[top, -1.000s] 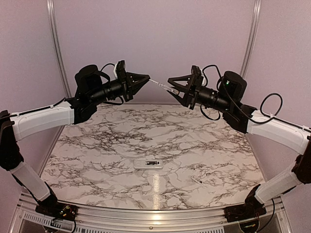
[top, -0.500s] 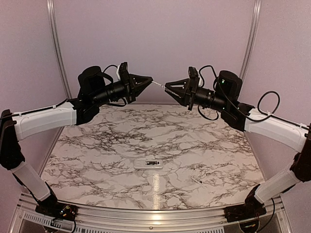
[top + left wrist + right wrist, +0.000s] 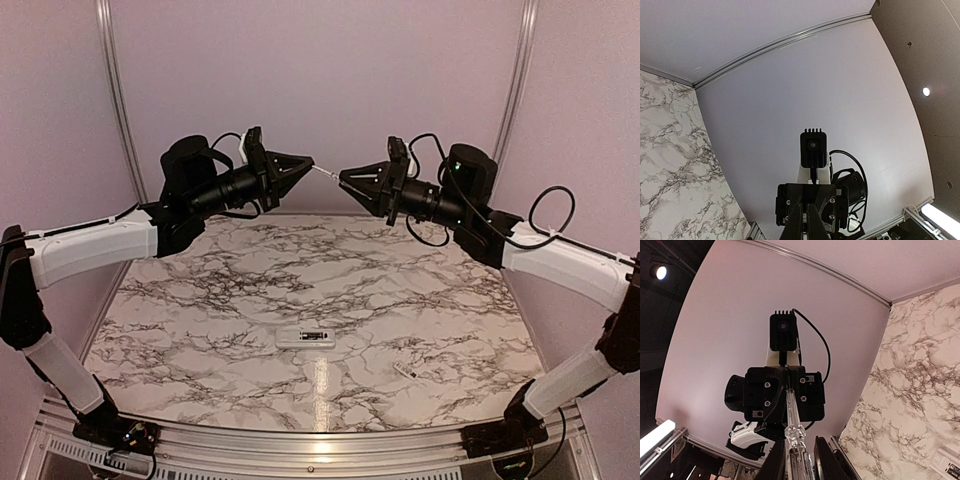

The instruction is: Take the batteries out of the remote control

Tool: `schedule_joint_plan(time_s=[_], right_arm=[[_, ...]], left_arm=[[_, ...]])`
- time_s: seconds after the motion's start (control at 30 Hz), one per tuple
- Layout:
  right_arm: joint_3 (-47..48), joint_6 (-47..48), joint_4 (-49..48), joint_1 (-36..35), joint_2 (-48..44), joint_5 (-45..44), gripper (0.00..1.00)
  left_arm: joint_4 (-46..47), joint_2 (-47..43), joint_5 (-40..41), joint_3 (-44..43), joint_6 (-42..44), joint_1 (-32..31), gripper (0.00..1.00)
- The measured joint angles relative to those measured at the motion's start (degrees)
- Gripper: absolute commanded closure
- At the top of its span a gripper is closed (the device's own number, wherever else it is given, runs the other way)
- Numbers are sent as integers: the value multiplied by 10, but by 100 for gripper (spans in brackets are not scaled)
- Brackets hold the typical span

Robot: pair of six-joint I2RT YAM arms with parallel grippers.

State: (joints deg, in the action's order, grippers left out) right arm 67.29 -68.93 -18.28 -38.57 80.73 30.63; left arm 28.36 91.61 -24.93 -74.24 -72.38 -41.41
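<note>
Left claw (image 3: 308,163) clamps one end of a thin pale rod (image 3: 325,171) held high in the air, while the right claw (image 3: 343,177) is narrowed onto the other end. Far below, the remote control (image 3: 305,337) lies on the marble surface (image 3: 220,300), a bit forward of its middle.

So the remote control (image 3: 305,338) lies on the table (image 3: 200,300), a bit forward of the middle, roughly mid-width. A small chip (image 3: 404,370) sits off to its right, slightly closer to the front. Way up over the back of the table, a thin rod (image 3: 325,172) bridges the left gripper (image 3: 308,163) and the right gripper (image 3: 343,178), tip to tip.
</note>
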Motion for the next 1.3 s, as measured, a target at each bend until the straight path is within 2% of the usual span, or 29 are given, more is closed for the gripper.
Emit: schedule_joint_plan(time_s=[0.4,0.5,0.6,0.67,0.77,0.83,0.87,1.2,1.3], right_arm=[[4,2,3,0,4,4,85],[6,3,3,0,4,6,90],[10,6,4,2,4,9,100],[12,7,4,2,5,10,100],[15,13,6,2,5,10,100],[21,17,16,2,5,13,100],[23,20,21,2,5,14,100],[27,78,99,2,4,15,100],[31,106,131,2,3,15,100]], left_arm=[[0,1,7,-1,4,-1,100],[0,2,10,-1,3,-2,100],[1,3,11,-3,-1,-2,100],[0,3,11,-6,-2,-2,100],[-1,3,12,-8,-1,-2,65],[-4,5,12,-8,8,-3,46],[-8,6,13,-8,11,-5,41],[-69,-15,18,11,70,-4,2],[-92,-46,21,37,86,4,1]])
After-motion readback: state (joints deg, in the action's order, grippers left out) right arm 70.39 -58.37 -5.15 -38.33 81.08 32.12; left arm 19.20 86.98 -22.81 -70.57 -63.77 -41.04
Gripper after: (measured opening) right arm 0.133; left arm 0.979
